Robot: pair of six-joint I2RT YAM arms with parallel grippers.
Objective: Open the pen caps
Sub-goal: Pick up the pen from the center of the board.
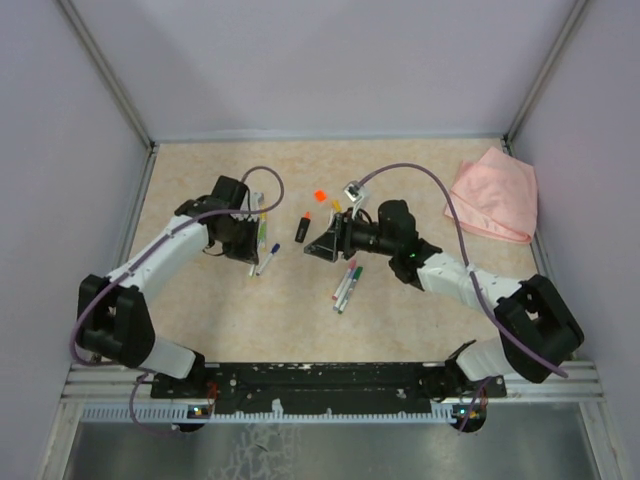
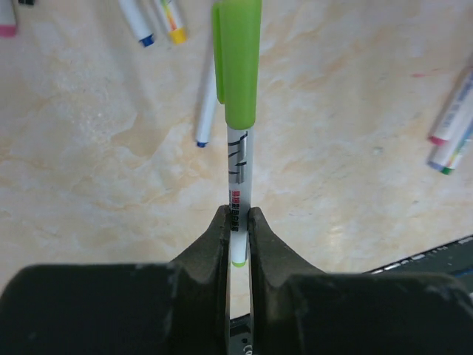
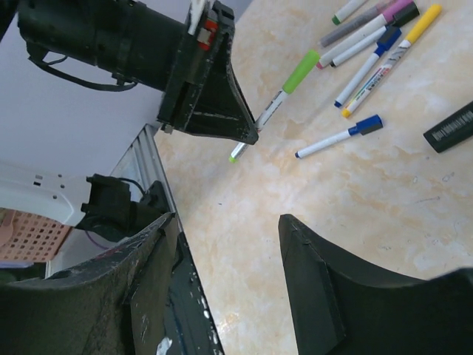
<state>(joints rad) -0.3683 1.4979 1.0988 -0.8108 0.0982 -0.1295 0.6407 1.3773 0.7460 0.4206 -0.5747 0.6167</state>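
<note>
My left gripper [image 2: 238, 222] is shut on the lower end of a white pen barrel [image 2: 238, 159], whose green cap [image 2: 238, 59] is on and points away from me. The right wrist view shows the same gripper [image 3: 247, 137] holding this pen above the table, with the green cap [image 3: 301, 70] on. My right gripper [image 3: 225, 229] is open and empty, facing the left gripper from a short distance. In the top view the left gripper [image 1: 250, 243] and the right gripper [image 1: 315, 245] are at mid table. Several capped pens [image 3: 377, 37] lie beyond the held pen. A blue-capped pen [image 3: 340, 137] lies alone.
A black marker [image 1: 301, 230] lies between the grippers. A loose orange cap lies behind it. A few pens [image 1: 346, 284] lie under the right arm. A pink cloth [image 1: 495, 195] is at the back right. Walls enclose the table.
</note>
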